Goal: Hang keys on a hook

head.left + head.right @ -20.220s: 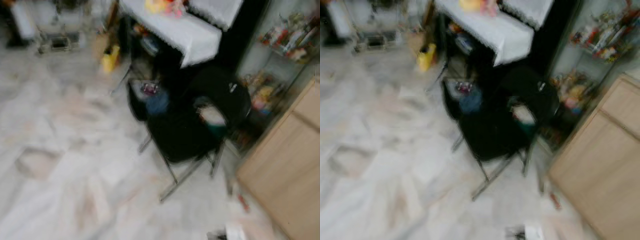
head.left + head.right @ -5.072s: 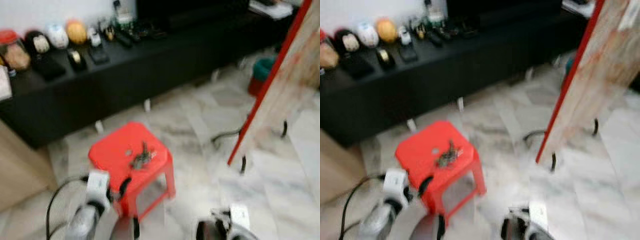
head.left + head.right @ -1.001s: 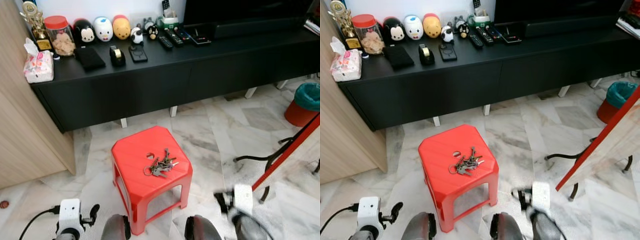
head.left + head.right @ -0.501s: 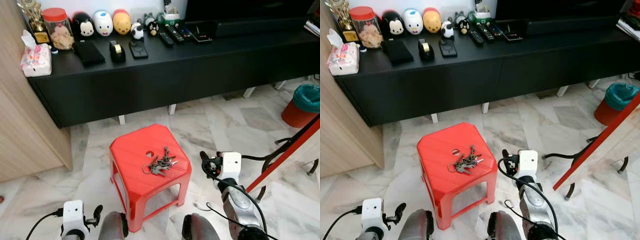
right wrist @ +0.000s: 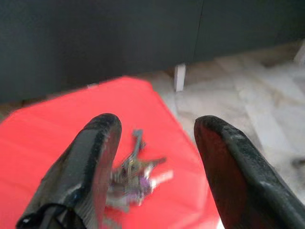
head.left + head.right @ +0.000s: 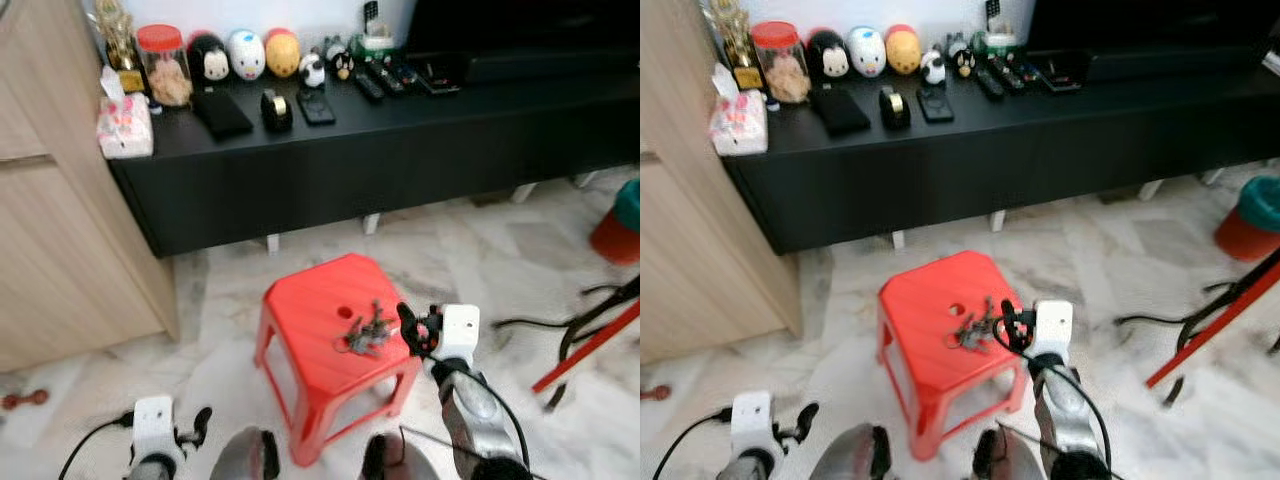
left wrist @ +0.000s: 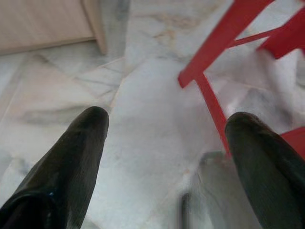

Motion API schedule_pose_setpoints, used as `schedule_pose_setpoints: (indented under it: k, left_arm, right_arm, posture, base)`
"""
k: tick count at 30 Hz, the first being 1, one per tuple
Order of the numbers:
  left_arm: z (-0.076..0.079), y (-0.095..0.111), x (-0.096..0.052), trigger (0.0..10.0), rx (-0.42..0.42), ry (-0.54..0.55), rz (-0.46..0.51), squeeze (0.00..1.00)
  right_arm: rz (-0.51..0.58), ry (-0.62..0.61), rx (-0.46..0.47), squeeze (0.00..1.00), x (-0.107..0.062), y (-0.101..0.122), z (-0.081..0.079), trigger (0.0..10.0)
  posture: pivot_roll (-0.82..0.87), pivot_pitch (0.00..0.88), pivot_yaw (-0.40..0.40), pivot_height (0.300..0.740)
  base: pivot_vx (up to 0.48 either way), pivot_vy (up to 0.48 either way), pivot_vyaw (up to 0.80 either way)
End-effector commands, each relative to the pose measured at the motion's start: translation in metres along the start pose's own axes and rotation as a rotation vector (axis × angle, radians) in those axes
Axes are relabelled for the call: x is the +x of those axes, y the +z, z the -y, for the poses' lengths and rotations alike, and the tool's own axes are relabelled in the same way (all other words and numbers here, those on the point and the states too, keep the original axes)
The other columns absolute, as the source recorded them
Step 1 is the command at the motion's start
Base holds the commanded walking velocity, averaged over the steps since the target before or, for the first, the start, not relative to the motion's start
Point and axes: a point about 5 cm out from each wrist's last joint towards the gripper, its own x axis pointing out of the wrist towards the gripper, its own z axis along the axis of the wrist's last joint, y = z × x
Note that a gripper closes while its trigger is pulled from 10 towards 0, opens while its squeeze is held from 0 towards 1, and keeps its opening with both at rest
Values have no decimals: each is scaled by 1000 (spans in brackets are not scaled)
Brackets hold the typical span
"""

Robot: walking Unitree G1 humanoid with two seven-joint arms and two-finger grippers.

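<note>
Your right hand (image 6: 411, 331) hovers at the stool's right edge, fingers spread and empty, just beside the keys (image 6: 366, 330). They lie in a metal bunch on the smooth red plastic stool (image 6: 310, 312), near its small round hole. Your left hand (image 6: 198, 424) hangs low, fingers apart, over glossy marble floor (image 6: 220, 330). Behind: a long black TV cabinet (image 6: 400, 150); pale wood cabinet (image 6: 60, 260) at left.

No lettering, label, brand, number or sign can be read; the small items on the long black cabinet (image 6: 400, 130) are too blurred.
</note>
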Motion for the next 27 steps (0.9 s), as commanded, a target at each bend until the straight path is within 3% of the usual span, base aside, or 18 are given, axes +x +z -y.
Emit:
schedule_pose_setpoints:
  k: [1,8,12,13,19,20,21,24,27]
  left_arm:
    - [0,-8,-3,10000,9,-7,-31,0]
    - [0,-15,-7,10000,14,-9,-48,0]
    - [-1,-17,-8,10000,12,-10,-54,0]
    - [0,-18,-8,10000,11,-10,-56,0]
    - [1,-17,-8,10000,9,-14,-55,0]
    - [1,-17,-8,10000,9,-15,-55,0]
    - [1,-18,-8,10000,10,-16,-55,0]
    - [2,-18,-8,10000,10,-18,-57,0]
    - [3,-18,-8,10000,9,-21,-56,0]
  right_arm:
    - [-1,-11,6,0,0,1,3,10000]
    - [-49,-17,-5,0,-2,-7,3,10000]
    - [-137,-24,-51,0,-5,-17,6,10000]
    - [-175,-23,-56,1000,-6,-22,9,10000]
    - [-270,-31,-114,1000,-6,-28,16,10000]
    - [-309,-38,-153,1000,-6,-30,18,10000]
    - [-354,-37,-248,1000,-5,-30,21,10000]
    - [-364,-38,-241,1000,-2,-28,22,10000]
    - [-286,-4,-195,1000,5,-17,15,10000]
  posture:
    - [98,116,-91,620]
    - [103,111,-92,620]
    - [101,115,-92,620]
    - [103,117,-93,620]
    - [103,127,-92,620]
    - [100,129,-92,620]
    - [100,134,-90,620]
    - [104,137,-88,620]
    - [108,141,-87,620]
  base:
    - [0,0,0]
    - [0,0,0]
    - [0,0,0]
    - [0,0,0]
    - [0,0,0]
    - [0,0,0]
    - [0,0,0]
    - [0,0,0]
    - [0,0,0]
